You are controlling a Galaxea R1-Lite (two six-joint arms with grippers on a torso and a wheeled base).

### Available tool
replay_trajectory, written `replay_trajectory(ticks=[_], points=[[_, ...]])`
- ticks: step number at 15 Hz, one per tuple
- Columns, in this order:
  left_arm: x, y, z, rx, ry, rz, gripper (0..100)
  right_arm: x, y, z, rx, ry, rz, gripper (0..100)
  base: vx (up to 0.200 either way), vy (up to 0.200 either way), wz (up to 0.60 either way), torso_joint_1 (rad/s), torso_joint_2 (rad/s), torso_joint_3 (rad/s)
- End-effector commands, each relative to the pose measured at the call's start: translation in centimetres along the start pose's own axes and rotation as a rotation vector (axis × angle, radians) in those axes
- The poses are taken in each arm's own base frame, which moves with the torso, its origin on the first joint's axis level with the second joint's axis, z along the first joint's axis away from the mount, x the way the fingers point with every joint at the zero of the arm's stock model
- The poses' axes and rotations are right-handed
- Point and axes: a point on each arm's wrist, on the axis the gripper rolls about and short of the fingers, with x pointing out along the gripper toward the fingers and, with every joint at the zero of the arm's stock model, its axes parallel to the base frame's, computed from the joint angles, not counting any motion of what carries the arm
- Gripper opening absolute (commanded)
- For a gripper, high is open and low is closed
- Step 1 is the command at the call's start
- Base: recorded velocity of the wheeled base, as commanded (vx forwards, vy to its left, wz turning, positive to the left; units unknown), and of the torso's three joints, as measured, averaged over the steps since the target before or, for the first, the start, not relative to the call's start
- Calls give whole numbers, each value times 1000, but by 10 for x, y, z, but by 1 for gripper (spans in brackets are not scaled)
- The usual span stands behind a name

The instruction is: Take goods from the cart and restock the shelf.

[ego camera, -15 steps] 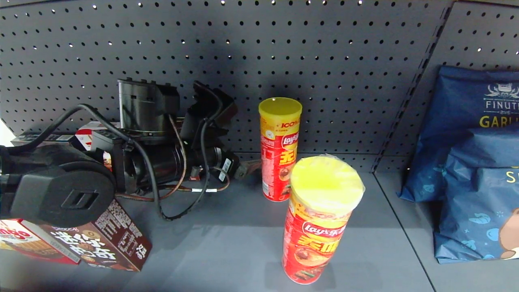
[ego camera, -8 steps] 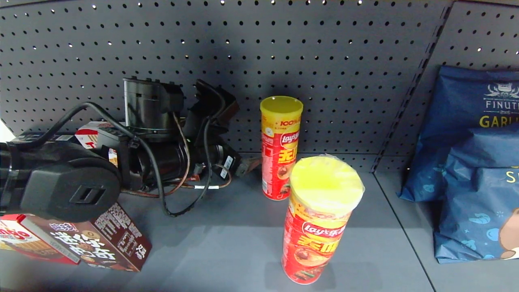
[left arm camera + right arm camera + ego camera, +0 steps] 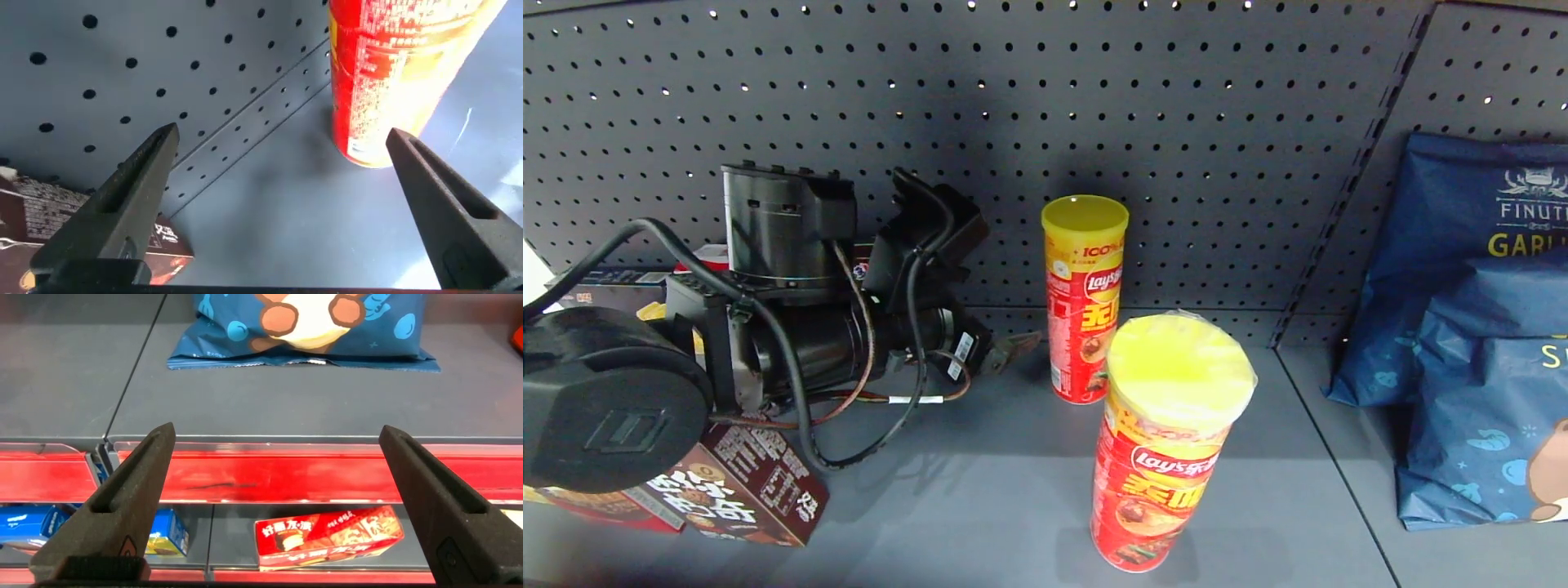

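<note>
**Item 1, lower centre of the head view.** We list the near can (image 3: pixel 1172 441), upright with a yellow lid, close to the front edge of the shelf (image 3: pixel 980 498). Bare shelf floor lies open on both sides of it. A wide strip runs toward the brown box (image 3: pixel 743 490) and a narrower one toward the seam (image 3: pixel 1331 457) at the right.

**Item 2, lower left.** The brown box stands upright, partly under the left arm, with one corner turned toward the open strip.

**Item 3, right edge.** The blue bags (image 3: pixel 1486 343) sit one before the other, past the seam and well apart from both cans.

**Item 4, middle left.** The left end effector (image 3: pixel 1017 345) is low over the shelf floor and points toward the far can (image 3: pixel 1085 298). In the left wrist view (image 3: pixel 282 137) we see its fingers spread wide with nothing between them. The far can (image 3: pixel 392 73) stands near one fingertip, untouched.

**Item 5, centre.** The far can stands upright, near the pegboard (image 3: pixel 1013 106). The near can's lid overlaps its foot in the picture, so we cannot tell the gap between them.

**Item 6, right wrist view.** The right end effector (image 3: pixel 278 434) has its fingers spread and empty, in front of a red rail (image 3: pixel 270 478) along a shelf's front edge.
</note>
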Motion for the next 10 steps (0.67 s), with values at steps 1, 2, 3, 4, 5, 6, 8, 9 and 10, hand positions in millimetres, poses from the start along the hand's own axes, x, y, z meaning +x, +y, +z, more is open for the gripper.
replay_trajectory(ticks=[1,2,3,4,5,6,8,9,10], points=[[0,-2,2,2,-7,-7,100,0,0,0,-1,1,0,100,0,0,0,0,0,0],[3,-6,2,4,-4,-19,100,0,0,0,-1,1,0,100,0,0,0,0,0,0],[6,-7,1,6,-1,-24,100,0,0,0,-1,1,0,100,0,0,0,0,0,0],[7,-8,0,7,2,-29,100,0,0,0,-1,1,0,100,0,0,0,0,0,0],[10,-9,-1,7,6,-35,100,0,0,0,-1,1,0,100,0,0,0,0,0,0],[13,-11,-2,9,11,-44,100,0,0,0,-1,1,0,100,0,0,0,0,0,0],[18,-14,-2,10,15,-52,100,0,0,0,-1,1,0,100,0,0,0,0,0,0],[26,-13,-4,7,25,-49,100,0,0,0,-1,0,0,100,0,0,0,0,0,0],[31,-13,-3,7,26,-44,100,0,0,0,-1,1,0,100,0,0,0,0,0,0]])
